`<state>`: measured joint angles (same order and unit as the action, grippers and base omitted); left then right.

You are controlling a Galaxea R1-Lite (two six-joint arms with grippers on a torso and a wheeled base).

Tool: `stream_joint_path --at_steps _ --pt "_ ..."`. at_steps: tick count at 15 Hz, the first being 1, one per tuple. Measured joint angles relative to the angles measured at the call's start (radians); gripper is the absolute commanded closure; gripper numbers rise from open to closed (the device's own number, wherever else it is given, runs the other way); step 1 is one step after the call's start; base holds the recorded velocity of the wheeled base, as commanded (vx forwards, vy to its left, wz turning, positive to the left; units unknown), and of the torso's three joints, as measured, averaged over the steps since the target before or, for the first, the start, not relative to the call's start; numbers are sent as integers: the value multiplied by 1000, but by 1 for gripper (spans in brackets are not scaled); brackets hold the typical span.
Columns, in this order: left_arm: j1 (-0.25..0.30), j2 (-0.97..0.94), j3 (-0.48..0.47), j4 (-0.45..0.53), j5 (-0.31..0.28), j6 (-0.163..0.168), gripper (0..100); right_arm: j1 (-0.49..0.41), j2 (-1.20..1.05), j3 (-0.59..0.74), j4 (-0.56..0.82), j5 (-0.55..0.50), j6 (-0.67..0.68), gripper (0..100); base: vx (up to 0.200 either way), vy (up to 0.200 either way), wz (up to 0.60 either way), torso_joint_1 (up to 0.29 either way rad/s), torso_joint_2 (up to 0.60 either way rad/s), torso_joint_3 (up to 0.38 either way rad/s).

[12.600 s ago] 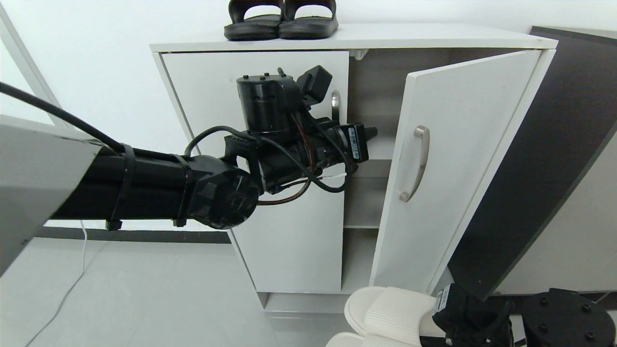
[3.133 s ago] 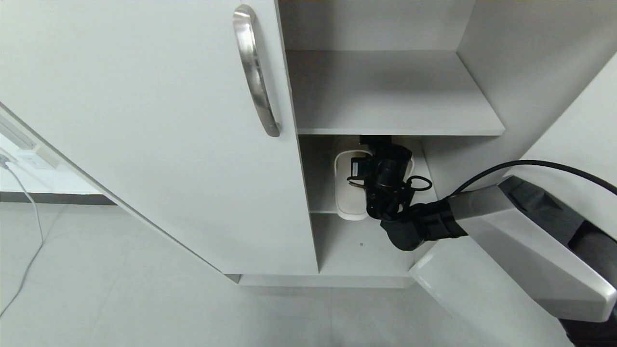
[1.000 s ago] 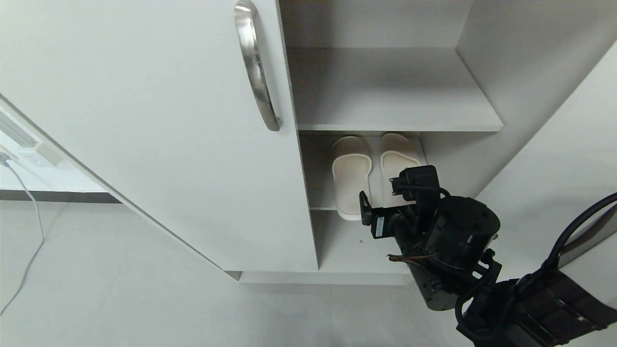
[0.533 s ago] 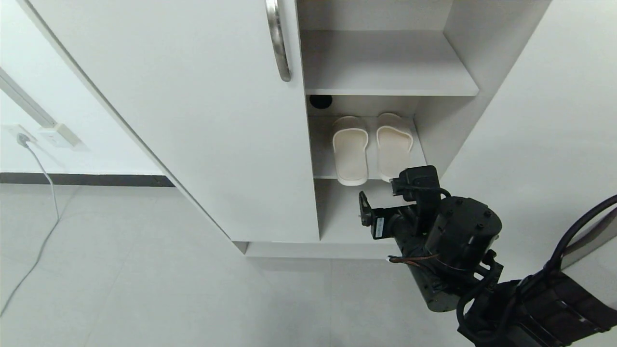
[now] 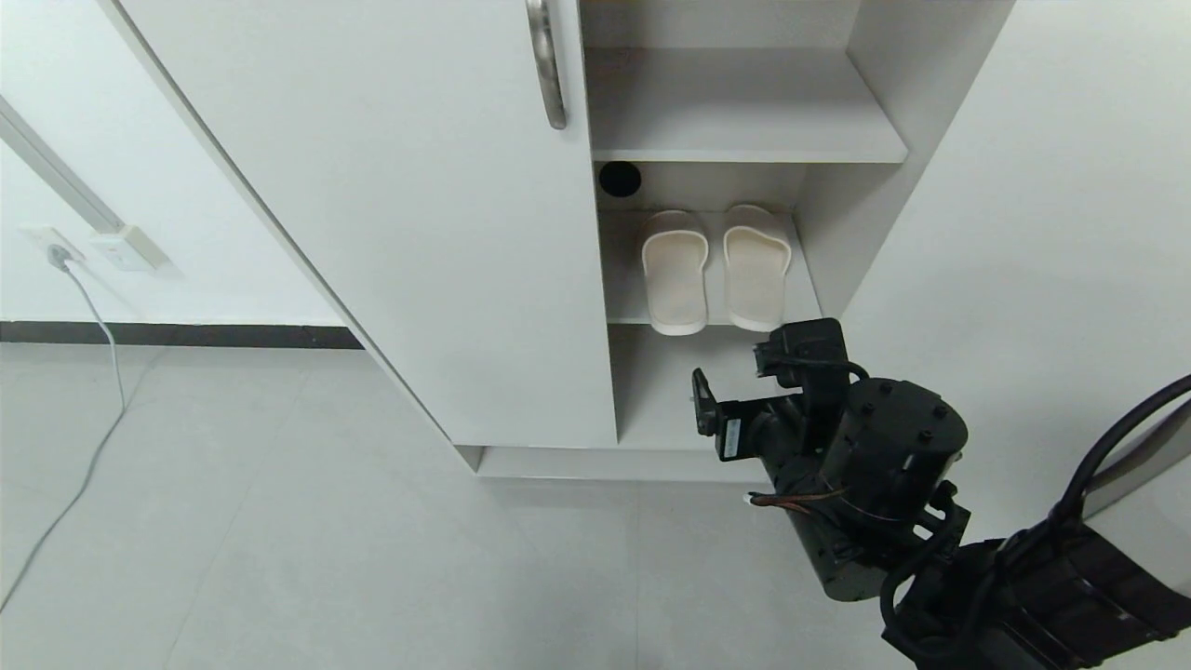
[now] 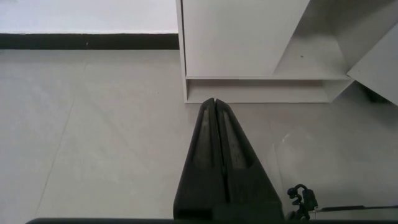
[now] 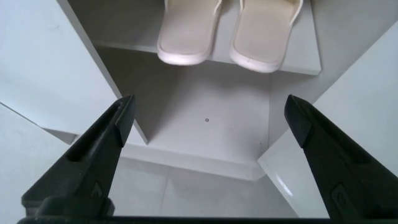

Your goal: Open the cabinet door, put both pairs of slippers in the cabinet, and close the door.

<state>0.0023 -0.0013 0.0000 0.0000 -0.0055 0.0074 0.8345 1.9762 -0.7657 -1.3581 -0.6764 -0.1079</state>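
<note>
Pair of cream-white foam slippers [image 5: 675, 270] on the white cabinet's middle shelf [image 5: 622, 288], heels just past its front edge, at 12 o'clock from the right pincer [image 7: 208, 106], spread wide and empty; left pincer [image 6: 214, 109] pressed together above the grey floor tiles [image 6: 93, 124]. Draw the right arm straight back toward 6 o'clock, clear of the open white door [image 5: 1023, 233] at 3 o'clock, before seeking the second pair.
</note>
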Motion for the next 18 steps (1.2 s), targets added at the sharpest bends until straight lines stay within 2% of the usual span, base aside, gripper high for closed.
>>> stream_joint_path --at_steps 7,18 --pt "0 0 0 0 -1 0 100 0 0 1 5 0 -1 0 0 0 0 0 0 16" --pt "0 0 0 0 -1 3 100 -6 2 7 36 -2 -2 0 0 0 0 1 3 193"
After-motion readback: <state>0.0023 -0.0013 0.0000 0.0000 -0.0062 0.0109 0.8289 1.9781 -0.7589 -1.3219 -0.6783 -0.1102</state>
